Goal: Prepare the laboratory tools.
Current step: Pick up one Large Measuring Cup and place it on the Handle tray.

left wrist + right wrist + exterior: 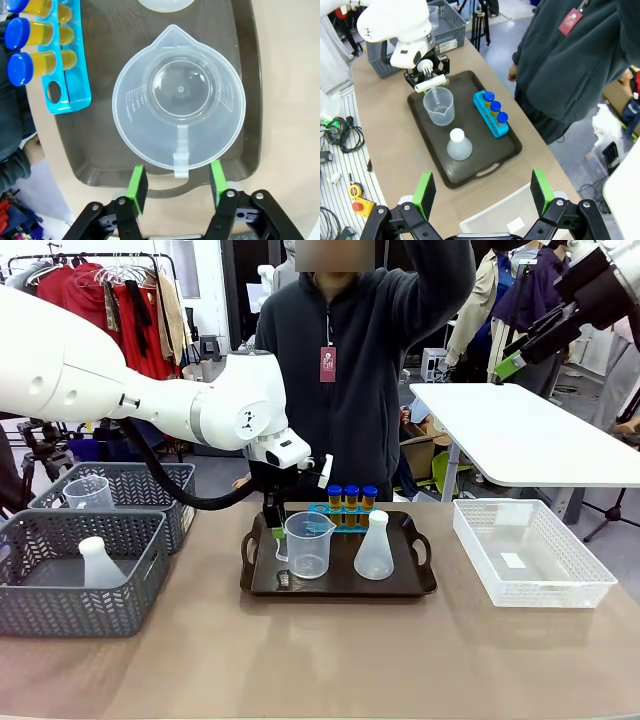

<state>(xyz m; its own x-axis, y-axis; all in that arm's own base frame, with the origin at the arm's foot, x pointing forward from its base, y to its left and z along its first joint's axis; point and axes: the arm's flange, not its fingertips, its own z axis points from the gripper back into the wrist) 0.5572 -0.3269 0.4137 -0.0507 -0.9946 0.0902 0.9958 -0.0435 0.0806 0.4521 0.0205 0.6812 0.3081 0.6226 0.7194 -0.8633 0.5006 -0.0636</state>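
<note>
On the dark brown tray point(400, 585) stand a clear measuring jug point(308, 545), a translucent white conical flask point(374, 550) and three amber tubes with blue caps point(351, 497) in a blue rack. My left gripper point(176, 186) is open at the tray's left end. Its green pads point(136, 186) sit on either side of the jug's handle point(181, 152) without touching it. The jug point(179, 97) is upright and empty. My right gripper point(483, 192) hangs open and empty high above the table's right end, also seen as the right gripper point(512, 360).
Two grey mesh baskets point(60, 610) at the left hold another jug point(88, 492) and another flask point(98, 565). A clear plastic bin point(530, 585) stands at the right. A person point(370, 360) stands close behind the tray with one arm raised.
</note>
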